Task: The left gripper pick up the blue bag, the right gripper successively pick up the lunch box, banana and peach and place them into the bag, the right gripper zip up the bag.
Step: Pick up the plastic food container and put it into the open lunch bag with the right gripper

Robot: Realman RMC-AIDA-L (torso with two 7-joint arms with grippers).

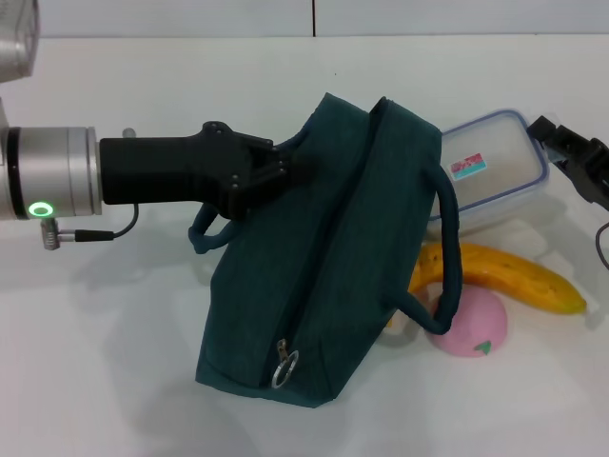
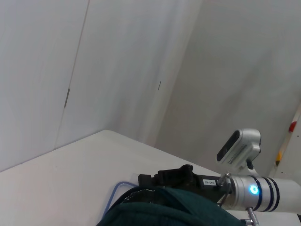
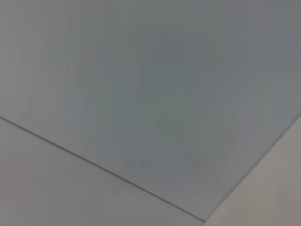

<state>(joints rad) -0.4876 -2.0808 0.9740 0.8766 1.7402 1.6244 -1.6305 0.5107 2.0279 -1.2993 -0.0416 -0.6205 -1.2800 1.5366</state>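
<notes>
Left claw (image 1: 276,167) came in from the left side of the head view, green ring lit on its silver wrist, fingers pinched on the upper left edge of the blue bag (image 1: 314,267) near one handle. Bag stood tilted on the white tabletop (image 1: 114,381), top leaning away from the camera, long zipper running down its middle and looking unzipped, metal ring pull (image 1: 284,367) at the near lower end. One rolled handle looped out on the bag's left below the claw, the other draped over the right side.

Lunch box (image 1: 495,171) was held up off the tabletop behind and right of the bag, touching or just beside it, lid on. Banana (image 1: 509,276) lay in front of the lunch box, its left end hidden behind the bag handle. Peach (image 1: 471,324) rested just in front of the banana, against the handle loop.

Right claw (image 1: 576,157) was at the right edge, by the lunch box's far right corner; couldn't tell if spread or closed.

Left wrist view showed bag fabric and the right claw (image 2: 176,179) beyond it. Right wrist view showed only blank surfaces.
</notes>
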